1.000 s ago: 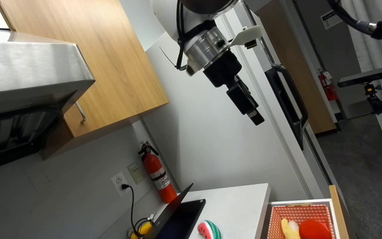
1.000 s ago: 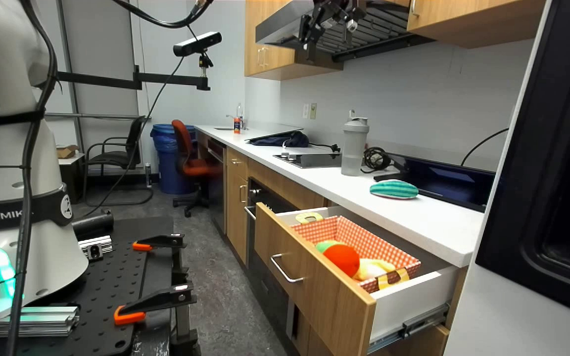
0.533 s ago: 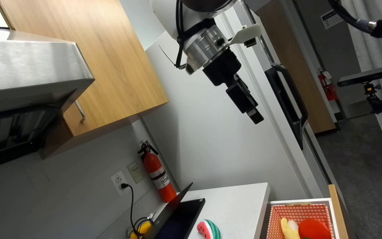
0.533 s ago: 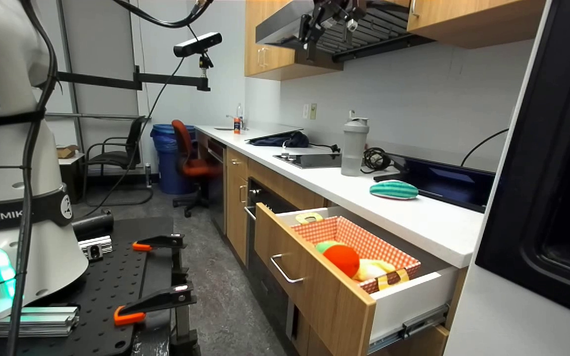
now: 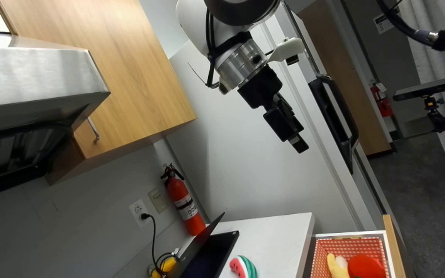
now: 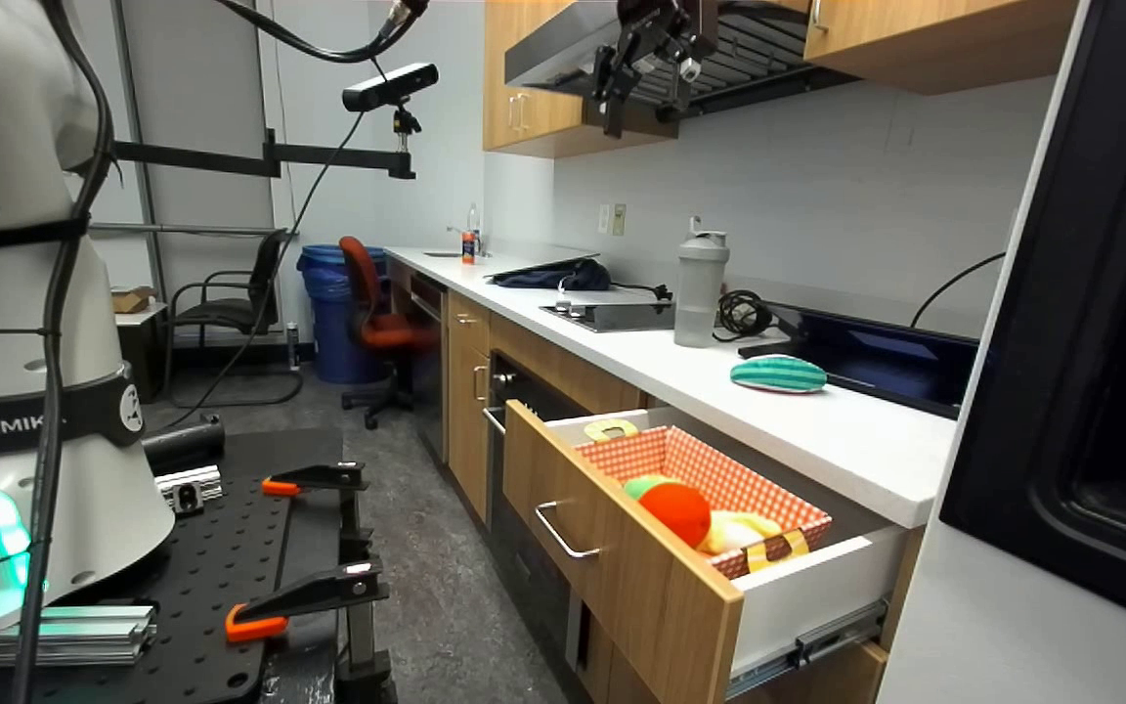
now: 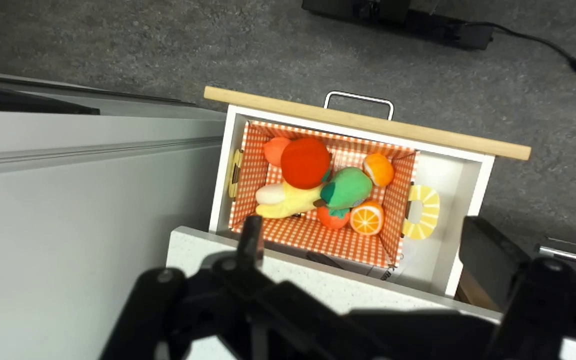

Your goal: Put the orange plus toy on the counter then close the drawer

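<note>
A rounded red-orange toy, fitting the orange plus toy (image 7: 306, 163) (image 6: 675, 513) (image 5: 365, 266), lies in a checkered basket inside the drawer. Two orange-slice toys (image 7: 366, 218) (image 7: 378, 170) lie in the same basket. The drawer (image 7: 368, 122) (image 6: 641, 587) (image 5: 394, 247) is pulled open, with a light wood front. The white counter (image 5: 272, 231) (image 6: 846, 440) (image 7: 317, 287) borders its back side. My gripper (image 7: 361, 220) (image 5: 299, 144) (image 6: 646, 115) is open and empty, its fingers wide apart. It is high above the counter and drawer, touching nothing.
The basket (image 7: 393, 220) also holds a yellow toy (image 7: 288, 200) and a green toy (image 7: 349, 188). A watermelon toy (image 6: 778, 374) (image 5: 243, 267) and a black device (image 6: 876, 362) stand on the counter. A range hood (image 5: 37, 77), cabinet (image 5: 129, 96) and tall white panel (image 5: 253, 173) surround the arm.
My gripper has moved slightly down over the last half second, staying open. The toys and the drawer have not moved.
</note>
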Controlling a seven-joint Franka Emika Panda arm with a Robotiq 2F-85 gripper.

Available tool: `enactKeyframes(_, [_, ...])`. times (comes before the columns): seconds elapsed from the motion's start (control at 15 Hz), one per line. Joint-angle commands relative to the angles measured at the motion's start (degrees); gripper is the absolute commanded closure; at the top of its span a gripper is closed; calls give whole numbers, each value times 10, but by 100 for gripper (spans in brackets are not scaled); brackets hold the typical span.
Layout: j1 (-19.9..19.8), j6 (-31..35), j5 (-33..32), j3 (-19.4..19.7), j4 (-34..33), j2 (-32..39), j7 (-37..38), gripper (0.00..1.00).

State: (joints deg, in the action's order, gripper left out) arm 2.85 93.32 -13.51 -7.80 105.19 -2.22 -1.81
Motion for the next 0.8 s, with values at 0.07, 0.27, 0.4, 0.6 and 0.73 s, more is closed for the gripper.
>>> enactKeyframes(0.07, [13, 24, 31, 7, 8, 22, 70, 0])
enactKeyframes(0.27, [13, 50, 54, 9, 34, 31, 113, 0])
enactKeyframes(0.4, [12, 82, 67, 12, 64, 30, 142, 0])
enactKeyframes(0.6, [9, 128, 82, 18, 110, 26, 177, 0])
enactKeyframes(0.73, [7, 159, 88, 24, 140, 26, 194, 0])
